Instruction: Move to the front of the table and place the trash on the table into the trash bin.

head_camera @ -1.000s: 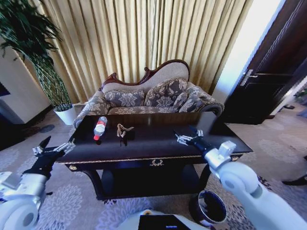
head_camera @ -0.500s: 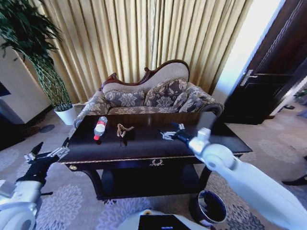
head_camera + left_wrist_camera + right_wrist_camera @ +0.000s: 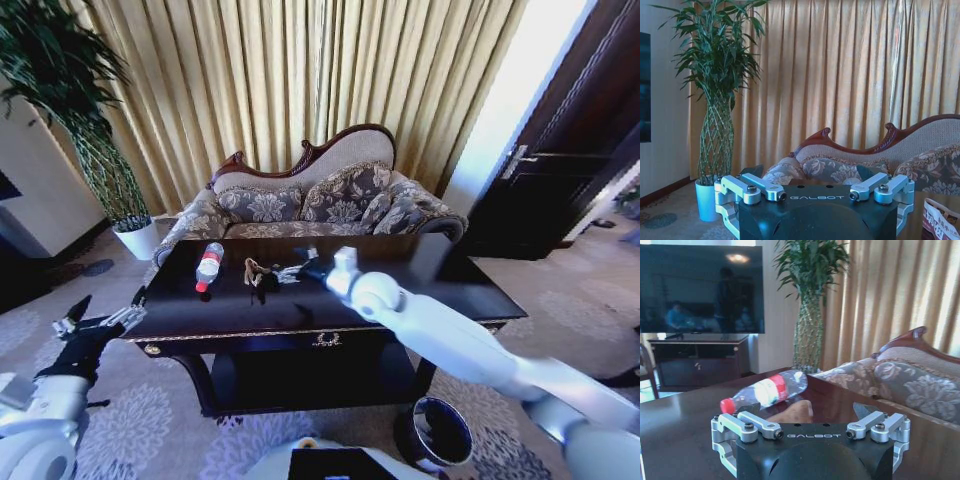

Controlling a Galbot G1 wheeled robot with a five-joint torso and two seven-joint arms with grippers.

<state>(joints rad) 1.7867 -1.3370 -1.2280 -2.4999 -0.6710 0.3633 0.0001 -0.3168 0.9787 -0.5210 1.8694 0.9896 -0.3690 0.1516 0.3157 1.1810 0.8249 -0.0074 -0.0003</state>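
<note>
Reaching across the surface [image 3: 330, 300] toward the wrapper scrap [image 3: 258, 270]

Since a second ago, we are extending our right end effector [image 3: 291, 272], fingers apart, just beside the scrap; the bottle [image 3: 208, 266] is lying beyond it; our left end effector [image 3: 98, 322], spread, is hanging off the surface's edge.

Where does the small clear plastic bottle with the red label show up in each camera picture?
Head view: small clear plastic bottle with red label lies on the table's left part.
Right wrist view: it lies beyond the open right gripper.
Left wrist view: not in it.
Shared landmark: green potted plant.

Head looks down; wrists look level, sharing sofa [image 3: 320, 195] and curtains [image 3: 850, 70].
</note>
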